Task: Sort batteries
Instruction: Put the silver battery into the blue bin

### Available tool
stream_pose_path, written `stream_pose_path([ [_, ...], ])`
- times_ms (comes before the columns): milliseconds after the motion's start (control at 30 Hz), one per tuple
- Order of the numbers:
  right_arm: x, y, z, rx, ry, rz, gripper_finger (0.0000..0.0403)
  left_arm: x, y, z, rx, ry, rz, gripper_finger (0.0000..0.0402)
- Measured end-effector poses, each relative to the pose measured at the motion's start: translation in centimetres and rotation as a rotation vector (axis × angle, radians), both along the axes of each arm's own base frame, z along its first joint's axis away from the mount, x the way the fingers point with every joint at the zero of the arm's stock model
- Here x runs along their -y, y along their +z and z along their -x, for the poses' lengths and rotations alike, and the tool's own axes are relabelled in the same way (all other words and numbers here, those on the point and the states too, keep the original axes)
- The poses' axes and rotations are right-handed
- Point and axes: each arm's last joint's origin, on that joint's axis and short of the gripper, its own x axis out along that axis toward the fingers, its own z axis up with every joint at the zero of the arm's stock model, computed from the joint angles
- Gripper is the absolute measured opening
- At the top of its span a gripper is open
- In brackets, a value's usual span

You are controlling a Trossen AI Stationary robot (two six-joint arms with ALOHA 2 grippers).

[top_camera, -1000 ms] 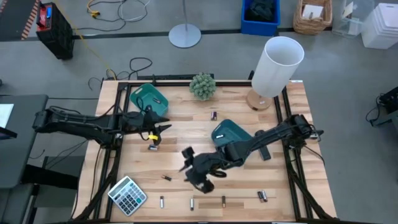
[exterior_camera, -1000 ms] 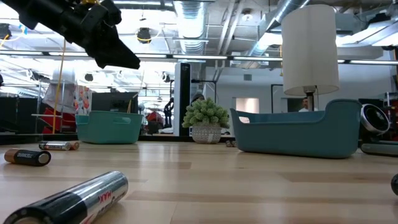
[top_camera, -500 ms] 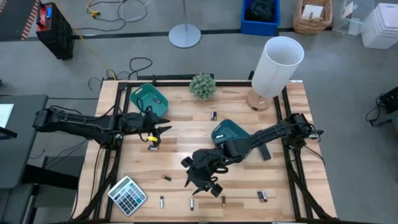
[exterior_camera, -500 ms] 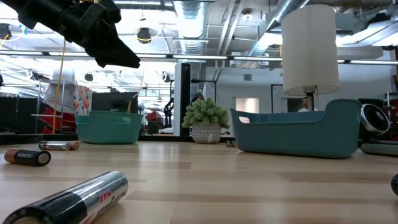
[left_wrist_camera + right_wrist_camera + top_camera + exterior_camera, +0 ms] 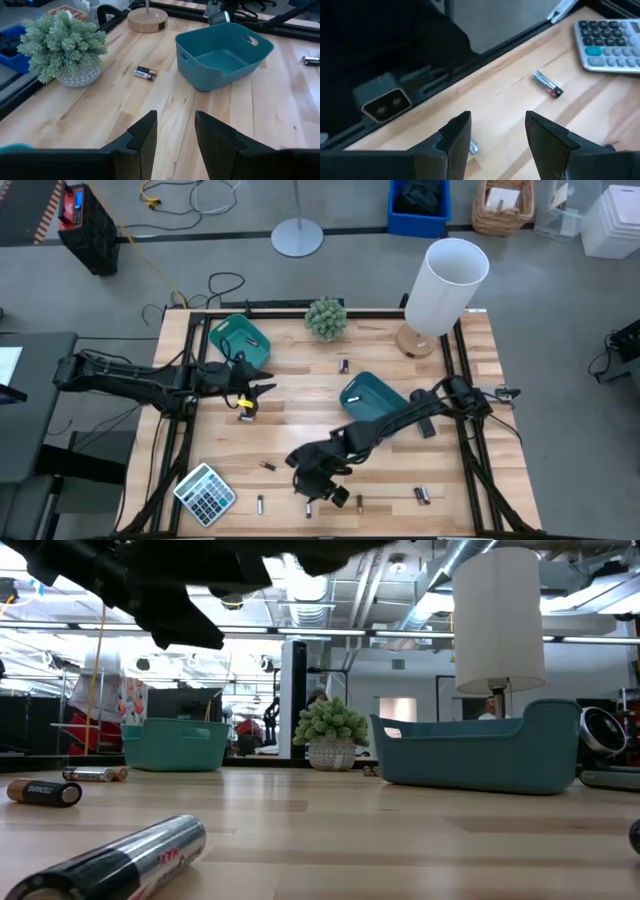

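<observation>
Reaching low over the front edge of the pale wooden table point(image 5: 300, 395), the right gripper point(image 5: 318, 488) is seen with its dark fingers spread apart and nothing between them. A small silvery-white cylindrical battery point(image 5: 473, 146) lies just beside one finger in the right wrist view, so the open stance is judged to be preparation for a pick. A second small battery with a red end point(image 5: 548, 85) rests farther off, near the grey calculator point(image 5: 609, 45).

More tiny cells are scattered along the front of the table, among them one near the right corner point(image 5: 422, 495) and one beside the calculator point(image 5: 260, 504); another dark pair lies toward the back point(image 5: 343, 365). Neither teal plastic tray is shown holding any battery, so sorting is judged barely begun.

The left gripper point(image 5: 252, 388) is held over the left part of the table, beside the smaller teal tray point(image 5: 240, 336), its fingers parted and empty, apparently waiting. The larger teal tray point(image 5: 222, 52) sits mid-table within reach of both arms.
</observation>
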Motion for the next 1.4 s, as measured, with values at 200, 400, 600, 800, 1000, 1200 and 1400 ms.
stream_pose_path([
  [200, -1.3, -3.2, -0.2, -0.05, 0.027, 0.024, 0.0205, 0.6, 0.1, 0.0, 0.012, -0.026, 0.015, 0.0127],
  [400, -4.2, -5.8, -0.4, -0.113, 0.067, 0.054, 0.0205, 1.1, 0.1, -0.1, 0.022, -0.045, 0.026, 0.0127],
  [600, -5.7, -5.9, -1.0, -0.115, 0.068, 0.108, 0.0205, 1.5, 0.1, 0.0, 0.016, -0.059, 0.026, 0.0127],
  [800, -5.2, -6.1, -1.1, -0.128, 0.05, 0.15, 0.0205, 1.8, 0.1, 0.0, 0.016, -0.066, 0.022, 0.0127],
  [1000, -4.4, -7.0, -1.2, -0.168, 0.049, 0.18, 0.0205, 1.8, 0.1, 0.0, 0.014, -0.067, 0.01, 0.0127],
  [1200, -3.8, -7.6, -1.4, -0.184, 0.039, 0.193, 0.0205, 1.8, 0.1, 0.0, 0.016, -0.044, -0.011, 0.0127],
  [1400, -3.5, -7.7, -1.5, -0.192, 0.029, 0.198, 0.0188, 1.8, 0.1, 0.0, 0.015, -0.042, -0.007, 0.0127],
])
